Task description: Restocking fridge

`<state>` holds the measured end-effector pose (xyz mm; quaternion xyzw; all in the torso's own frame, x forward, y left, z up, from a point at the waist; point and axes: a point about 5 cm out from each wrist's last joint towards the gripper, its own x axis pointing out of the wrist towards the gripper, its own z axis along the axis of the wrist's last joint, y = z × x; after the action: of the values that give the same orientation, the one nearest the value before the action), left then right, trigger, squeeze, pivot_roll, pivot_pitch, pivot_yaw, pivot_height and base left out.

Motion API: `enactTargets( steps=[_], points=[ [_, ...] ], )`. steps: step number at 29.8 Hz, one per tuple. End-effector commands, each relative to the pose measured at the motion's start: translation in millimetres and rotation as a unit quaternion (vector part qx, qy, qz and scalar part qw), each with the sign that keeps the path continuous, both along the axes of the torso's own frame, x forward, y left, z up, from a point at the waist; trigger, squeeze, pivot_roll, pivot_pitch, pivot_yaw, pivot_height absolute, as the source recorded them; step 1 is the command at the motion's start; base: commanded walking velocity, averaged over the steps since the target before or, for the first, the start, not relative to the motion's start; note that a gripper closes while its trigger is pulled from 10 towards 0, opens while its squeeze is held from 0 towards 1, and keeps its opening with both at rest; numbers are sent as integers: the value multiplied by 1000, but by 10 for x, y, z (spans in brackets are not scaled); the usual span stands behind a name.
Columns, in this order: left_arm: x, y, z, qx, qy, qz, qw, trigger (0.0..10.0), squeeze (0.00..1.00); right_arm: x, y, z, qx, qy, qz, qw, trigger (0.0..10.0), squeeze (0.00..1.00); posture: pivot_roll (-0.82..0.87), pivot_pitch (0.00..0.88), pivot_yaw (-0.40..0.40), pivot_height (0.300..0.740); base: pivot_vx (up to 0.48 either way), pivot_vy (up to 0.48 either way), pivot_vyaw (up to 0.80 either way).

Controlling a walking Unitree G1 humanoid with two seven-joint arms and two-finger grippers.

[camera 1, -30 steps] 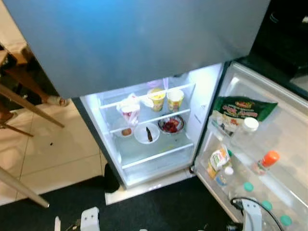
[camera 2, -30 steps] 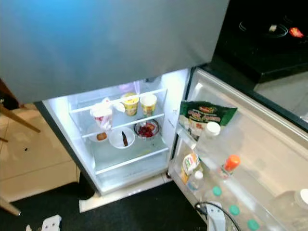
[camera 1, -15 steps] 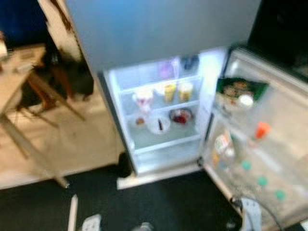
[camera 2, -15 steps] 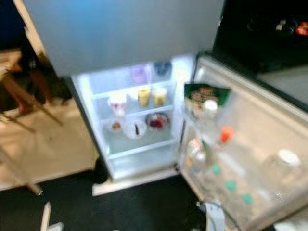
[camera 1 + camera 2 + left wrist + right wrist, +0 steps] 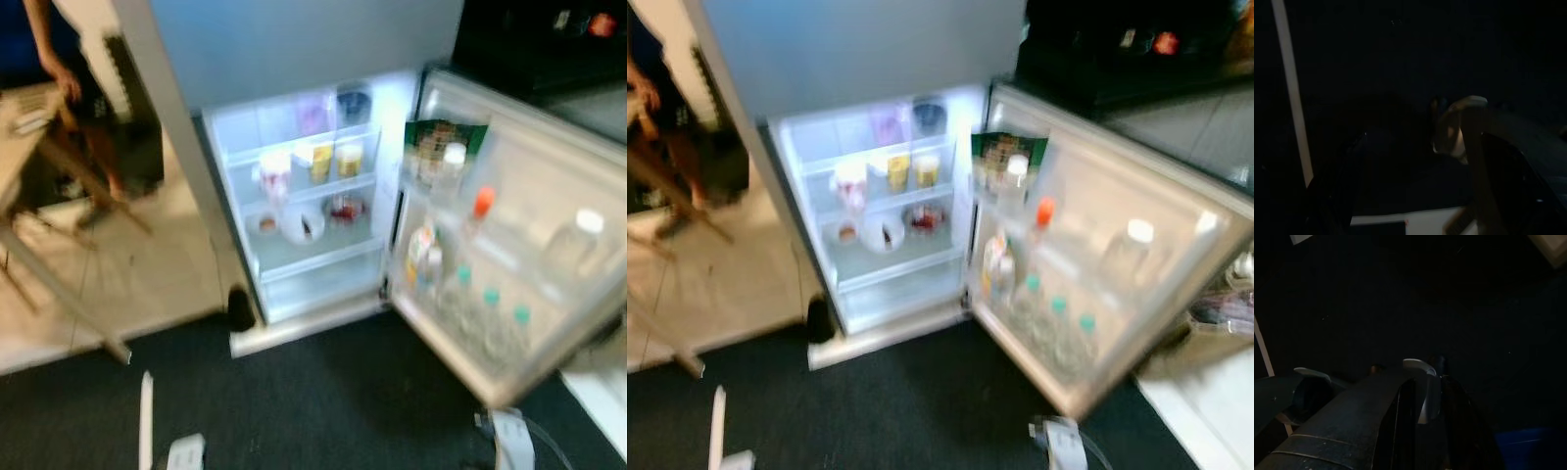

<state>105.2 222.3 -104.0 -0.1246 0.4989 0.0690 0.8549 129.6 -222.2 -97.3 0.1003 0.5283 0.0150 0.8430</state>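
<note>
The fridge's lower compartment (image 5: 294, 284) stands lit and open, its door (image 5: 534, 181) swung out to the right. On its shelves are two yellow cups (image 5: 333, 160), a white cup (image 5: 275, 174), a bowl of red food (image 5: 345, 209) and a white plate (image 5: 302, 225). The door racks carry a green bag (image 5: 441, 137), an orange-capped bottle (image 5: 480, 211), teal-capped bottles (image 5: 487, 313) and a white-lidded jar (image 5: 578, 235). My left gripper (image 5: 1422, 147) hangs open over the dark floor, holding nothing. My right gripper (image 5: 1418, 382) hangs idle in the shade.
A person (image 5: 69, 59) stands at the far left beside a wooden table (image 5: 29, 147) with slanted legs. Dark carpet (image 5: 323, 392) lies before the fridge, tiled floor (image 5: 147, 284) to its left. A white device with a cable (image 5: 509, 441) is part of my right arm. A black counter (image 5: 549, 29) stands behind the door.
The camera has pulled back, so the fridge looks smaller and sits higher, and the person has come into view. Nothing inside the fridge has moved.
</note>
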Motion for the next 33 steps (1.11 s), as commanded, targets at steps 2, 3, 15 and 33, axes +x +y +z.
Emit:
enactTargets(
  steps=[2,3,15,33],
  points=[
    [-3,0,-3,-2,2,10,1000,10000,0,48,-45,27,-7,-10,0,1000,10000,0,-47,0,17,740,0,0,0],
    [-3,0,-3,-2,2,10,1000,10000,0,48,-45,27,-7,-10,0,1000,10000,0,-47,0,17,740,0,0,0],
    [17,-57,-5,-7,-3,-11,1000,10000,0,301,-321,182,-43,-57,-105,992,10000,0,-39,0,21,740,0,0,-133],
    [-19,24,7,0,-8,-3,1000,10000,0,783,-1342,946,-125,-226,-347,902,10000,0,-36,0,27,740,0,0,-400]
  ],
)
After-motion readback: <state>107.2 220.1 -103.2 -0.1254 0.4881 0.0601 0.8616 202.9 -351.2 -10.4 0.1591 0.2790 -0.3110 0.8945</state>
